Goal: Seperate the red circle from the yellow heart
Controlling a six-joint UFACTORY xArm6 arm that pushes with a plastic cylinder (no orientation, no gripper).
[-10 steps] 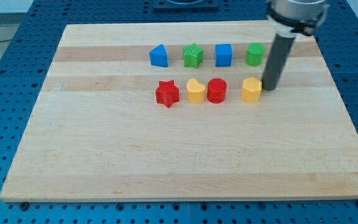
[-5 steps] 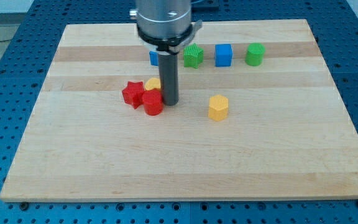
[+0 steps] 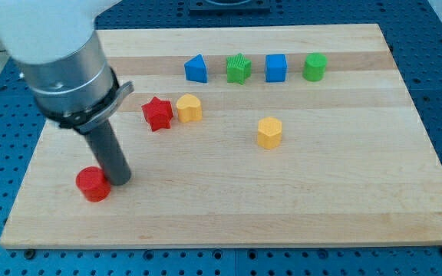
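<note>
One red circle (image 3: 93,184) sat near the board's lower left, apparently touching my tip (image 3: 120,182) on its left side, well apart from the yellow heart (image 3: 189,108); no gripper exists.

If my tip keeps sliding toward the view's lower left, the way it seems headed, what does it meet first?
The red circle. My tip sits right beside it on the view's right, apparently touching, so the circle would be pushed further first. Beyond it I see only bare board up to the lower-left edge, well away from the yellow heart.
</note>
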